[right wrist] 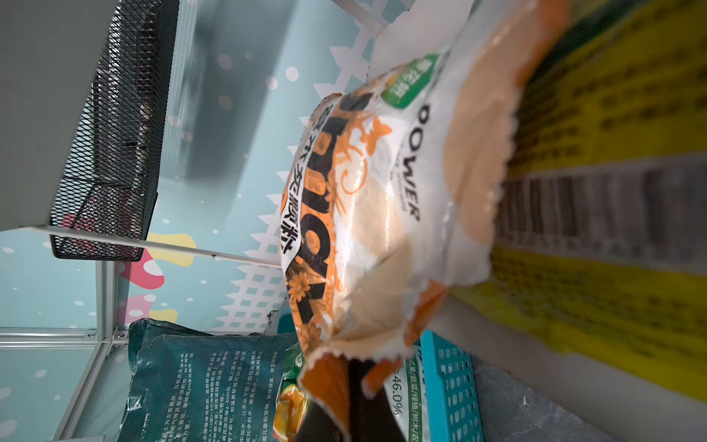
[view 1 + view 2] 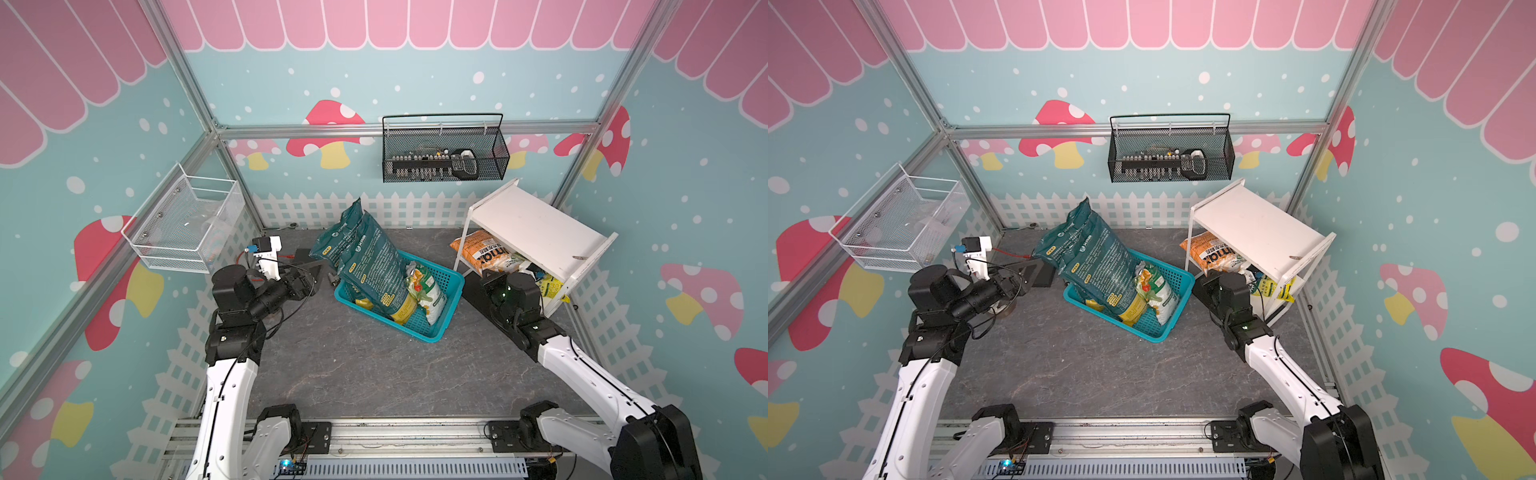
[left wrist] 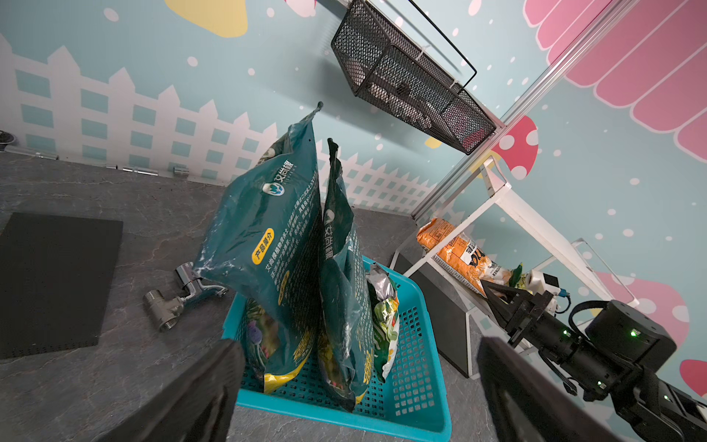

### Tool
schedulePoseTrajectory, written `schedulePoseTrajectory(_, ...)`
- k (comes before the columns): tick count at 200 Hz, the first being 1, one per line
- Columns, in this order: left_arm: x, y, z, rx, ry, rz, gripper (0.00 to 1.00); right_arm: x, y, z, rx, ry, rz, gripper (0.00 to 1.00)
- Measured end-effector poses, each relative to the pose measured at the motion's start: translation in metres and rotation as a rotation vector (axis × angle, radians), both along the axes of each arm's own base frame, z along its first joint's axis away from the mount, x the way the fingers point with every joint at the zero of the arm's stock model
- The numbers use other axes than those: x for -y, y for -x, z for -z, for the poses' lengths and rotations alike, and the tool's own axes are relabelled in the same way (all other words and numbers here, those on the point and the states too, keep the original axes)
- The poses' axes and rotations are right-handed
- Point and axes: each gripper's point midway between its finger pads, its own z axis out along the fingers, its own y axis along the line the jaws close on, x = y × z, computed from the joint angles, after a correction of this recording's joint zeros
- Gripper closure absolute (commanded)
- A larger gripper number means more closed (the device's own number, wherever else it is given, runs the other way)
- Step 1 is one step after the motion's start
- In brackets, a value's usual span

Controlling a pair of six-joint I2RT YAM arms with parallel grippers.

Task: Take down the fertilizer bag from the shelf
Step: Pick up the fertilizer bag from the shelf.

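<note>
The right gripper [image 1: 346,386] reaches into the shelf [image 2: 536,224] at the table's far right corner, its jaws clamped on the crimped near edge of the orange bag [image 1: 367,214]; the wrist view shows that edge pinched between the dark fingers; the bag lies on the middle board under the top board, its far end sticking out past the shelf's left side [image 2: 1204,249]; a yellow bag [image 2: 550,286] lies just beside it, deeper in the shelf; the left gripper [image 3: 355,382] hovers over the table's left part, jaws apart and holding nothing, facing the teal basket [image 2: 446,286]; two dark green bags [image 2: 374,257] stand upright in the basket; a metal tap [image 3: 180,296] lies on the table beside it; a black wire basket [image 2: 444,151] hangs on the back wall.
</note>
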Motion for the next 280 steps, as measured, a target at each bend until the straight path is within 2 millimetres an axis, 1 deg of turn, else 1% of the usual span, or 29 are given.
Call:
schedulePoseTrajectory(19, 0.0, 0.0, 0.0, 0.0, 0.0, 0.0, 0.01, -0.002, 0.006, -0.004, 0.006, 0.011, -0.012, 1.0)
schedulePoseTrajectory(59, 0.0, 0.0, 0.0, 0.0, 0.0, 0.0, 0.01, -0.002, 0.022, -0.021, 0.043, 0.029, -0.032, 1.0)
schedulePoseTrajectory(73, 0.0, 0.0, 0.0, 0.0, 0.0, 0.0, 0.01, -0.001, 0.026, -0.023, 0.047, 0.04, -0.037, 1.0)
schedulePoseTrajectory(127, 0.0, 0.0, 0.0, 0.0, 0.0, 0.0, 0.01, 0.0, 0.029, -0.02, 0.037, 0.099, -0.055, 1.0)
schedulePoseTrajectory(185, 0.0, 0.0, 0.0, 0.0, 0.0, 0.0, 0.01, 0.002, 0.034, -0.011, -0.005, 0.205, -0.08, 1.0)
schedulePoseTrajectory(212, 0.0, 0.0, 0.0, 0.0, 0.0, 0.0, 0.01, 0.007, 0.041, -0.008, -0.023, 0.253, -0.08, 1.0)
schedulePoseTrajectory(249, 0.0, 0.0, 0.0, 0.0, 0.0, 0.0, 0.01, 0.018, 0.056, -0.003, -0.065, 0.331, -0.079, 1.0)
schedulePoseTrajectory(260, 0.0, 0.0, 0.0, 0.0, 0.0, 0.0, 0.0, 0.018, 0.055, -0.014, -0.042, 0.359, -0.083, 1.0)
schedulePoseTrajectory(280, 0.0, 0.0, 0.0, 0.0, 0.0, 0.0, 0.01, 0.015, 0.052, -0.05, 0.051, 0.388, -0.088, 1.0)
